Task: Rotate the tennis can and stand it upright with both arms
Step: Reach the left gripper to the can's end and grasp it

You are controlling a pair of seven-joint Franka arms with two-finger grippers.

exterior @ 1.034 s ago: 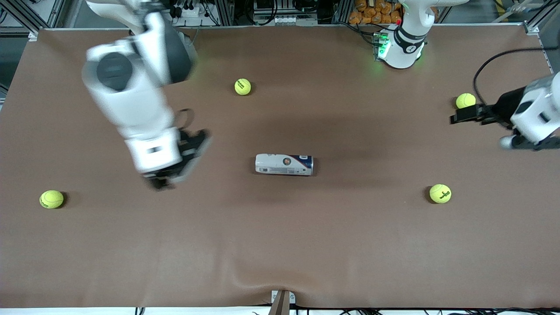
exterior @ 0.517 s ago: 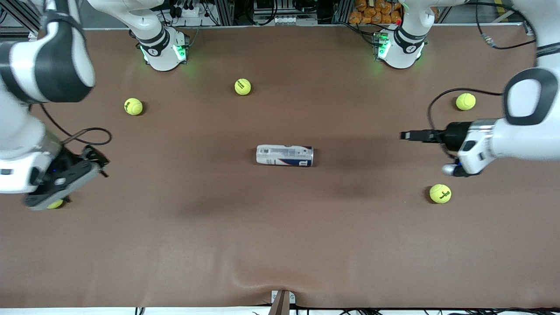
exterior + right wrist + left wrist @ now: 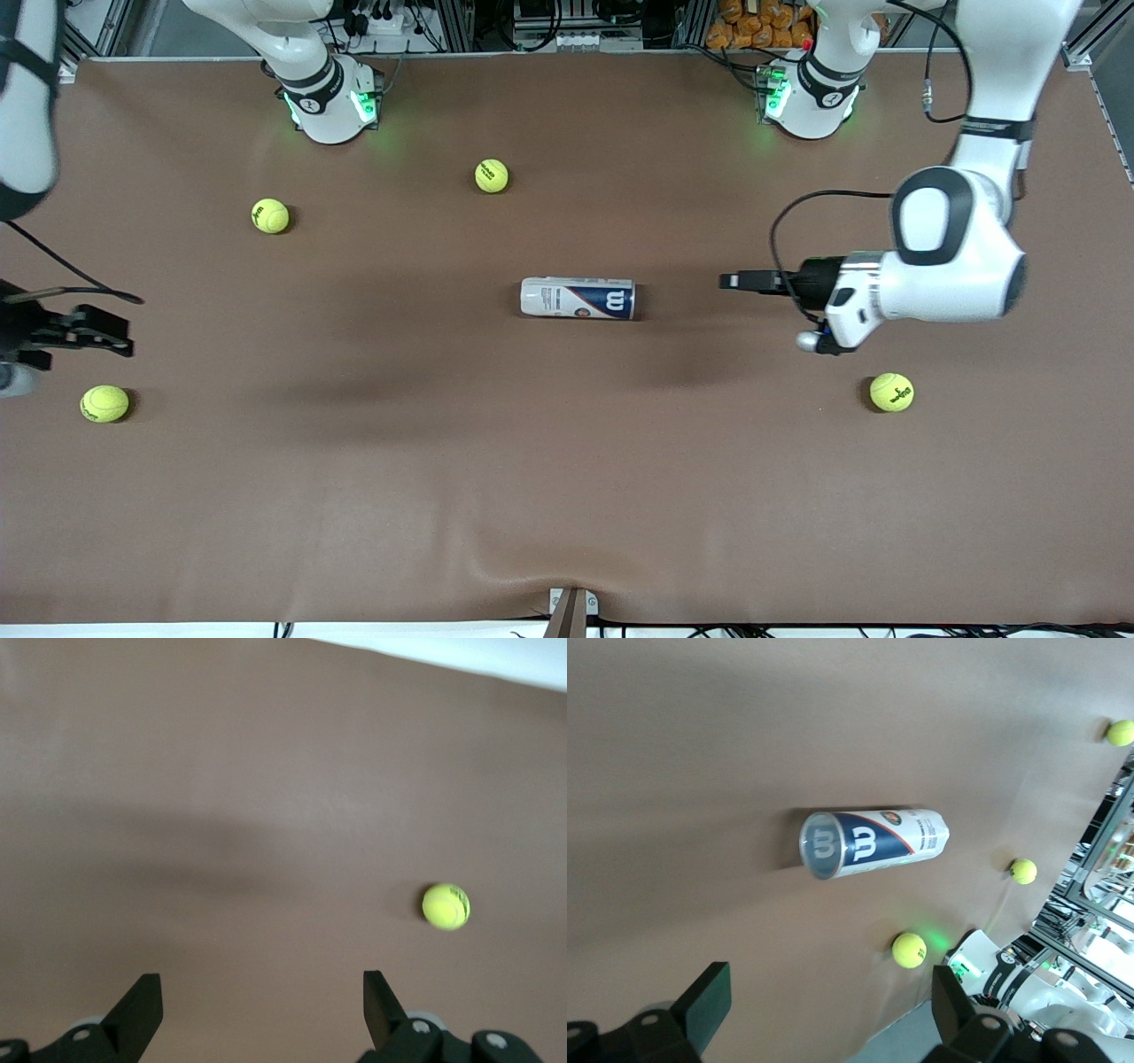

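Front view: the tennis can [image 3: 578, 299] lies on its side at the centre of the brown desk [image 3: 567, 487]. The left hand [image 3: 731, 282], mid-right of the frame, is released and empty; the right hand [image 3: 106, 336], at the left edge, likewise.

Left wrist view: the can lies mid-frame, spread fingers [image 3: 709, 1001] below.

Right wrist view: a tennis ball [image 3: 446, 906] sits lower right.

Brown table cover [image 3: 567, 496], wrinkled nr front edge; metal framing [image 3: 1076, 55] along top; maybe orange bags [image 3: 753, 22].

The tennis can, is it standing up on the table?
No, the tennis can lies on its side on the brown table, with neither gripper touching it.
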